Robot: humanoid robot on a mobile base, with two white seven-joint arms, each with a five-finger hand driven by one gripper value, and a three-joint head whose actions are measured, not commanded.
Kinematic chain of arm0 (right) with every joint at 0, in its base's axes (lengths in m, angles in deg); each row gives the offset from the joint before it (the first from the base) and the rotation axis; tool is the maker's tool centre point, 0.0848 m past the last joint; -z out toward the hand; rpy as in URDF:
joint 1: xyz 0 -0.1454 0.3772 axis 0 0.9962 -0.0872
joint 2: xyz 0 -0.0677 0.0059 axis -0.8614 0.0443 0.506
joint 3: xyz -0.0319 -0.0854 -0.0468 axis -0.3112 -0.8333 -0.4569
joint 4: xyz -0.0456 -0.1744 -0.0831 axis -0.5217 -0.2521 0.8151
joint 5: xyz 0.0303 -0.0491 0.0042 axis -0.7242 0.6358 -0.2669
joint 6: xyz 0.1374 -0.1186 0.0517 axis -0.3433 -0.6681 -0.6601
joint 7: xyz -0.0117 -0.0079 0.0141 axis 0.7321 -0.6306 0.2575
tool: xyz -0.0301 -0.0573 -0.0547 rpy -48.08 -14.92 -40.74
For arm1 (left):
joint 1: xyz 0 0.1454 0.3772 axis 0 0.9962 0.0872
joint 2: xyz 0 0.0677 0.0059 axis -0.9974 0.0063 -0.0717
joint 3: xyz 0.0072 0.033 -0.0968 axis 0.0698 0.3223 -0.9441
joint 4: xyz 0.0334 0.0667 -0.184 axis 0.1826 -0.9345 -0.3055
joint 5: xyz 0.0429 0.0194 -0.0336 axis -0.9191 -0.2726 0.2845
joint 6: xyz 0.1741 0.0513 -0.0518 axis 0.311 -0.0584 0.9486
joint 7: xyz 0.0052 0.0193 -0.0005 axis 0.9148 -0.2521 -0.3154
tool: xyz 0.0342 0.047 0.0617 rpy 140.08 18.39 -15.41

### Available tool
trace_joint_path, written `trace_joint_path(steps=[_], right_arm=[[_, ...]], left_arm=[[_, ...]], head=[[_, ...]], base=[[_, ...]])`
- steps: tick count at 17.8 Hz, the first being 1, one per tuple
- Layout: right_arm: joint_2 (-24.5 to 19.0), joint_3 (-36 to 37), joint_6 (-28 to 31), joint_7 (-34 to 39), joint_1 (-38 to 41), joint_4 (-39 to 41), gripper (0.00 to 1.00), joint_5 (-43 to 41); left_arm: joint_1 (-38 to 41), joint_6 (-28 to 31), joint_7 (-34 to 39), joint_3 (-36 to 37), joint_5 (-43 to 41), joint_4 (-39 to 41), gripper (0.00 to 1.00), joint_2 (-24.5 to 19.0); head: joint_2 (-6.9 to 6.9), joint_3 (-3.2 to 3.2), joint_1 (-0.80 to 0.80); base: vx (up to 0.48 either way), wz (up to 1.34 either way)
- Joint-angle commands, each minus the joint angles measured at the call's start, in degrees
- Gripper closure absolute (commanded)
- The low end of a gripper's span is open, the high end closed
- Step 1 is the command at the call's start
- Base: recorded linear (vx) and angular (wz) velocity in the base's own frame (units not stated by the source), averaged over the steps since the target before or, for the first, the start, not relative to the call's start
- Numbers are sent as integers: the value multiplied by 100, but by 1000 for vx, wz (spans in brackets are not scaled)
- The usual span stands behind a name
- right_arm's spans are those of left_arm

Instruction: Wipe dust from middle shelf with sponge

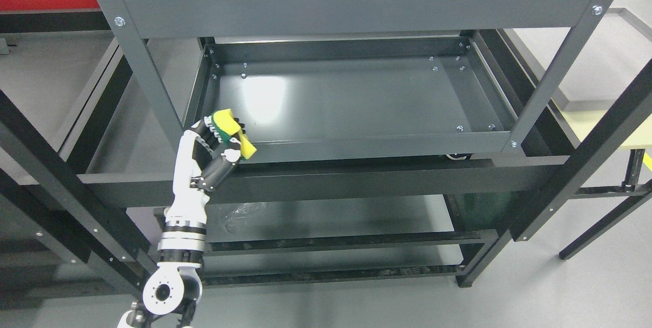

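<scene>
The left hand (216, 139) has its fingers (208, 134) gripping the yellow-green sponge (234, 132) — partly hidden by them — at the middle shelf's (356, 99) front-left corner; the middle shelf's far edge shows just below the upper shelf (356, 7).

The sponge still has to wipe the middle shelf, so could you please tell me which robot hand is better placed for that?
The left robot hand. It already grips the yellow-green sponge at the front left corner of the middle shelf, just over its front lip. The right robot hand is not in view.
</scene>
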Motion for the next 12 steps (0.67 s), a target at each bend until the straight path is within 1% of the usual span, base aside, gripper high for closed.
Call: trace_joint_path(steps=[1,6,10,12], right_arm=[[100,0,415,1,1,100,0,0],[100,0,415,1,1,100,0,0],[100,0,415,1,1,100,0,0],[100,0,415,-8,1,100,0,0]], left_arm=[[59,61,-51,-1256,25,336,100,36],[428,105,-51,-1178,25,336,100,36],[437,53,-51,-721,25,336,100,36],[428,44,-51,-633,25,336,100,36]], head=[[0,0,0],[0,0,0],[0,0,0],[0,0,0]], base=[[0,0],[0,0],[0,0],[0,0]])
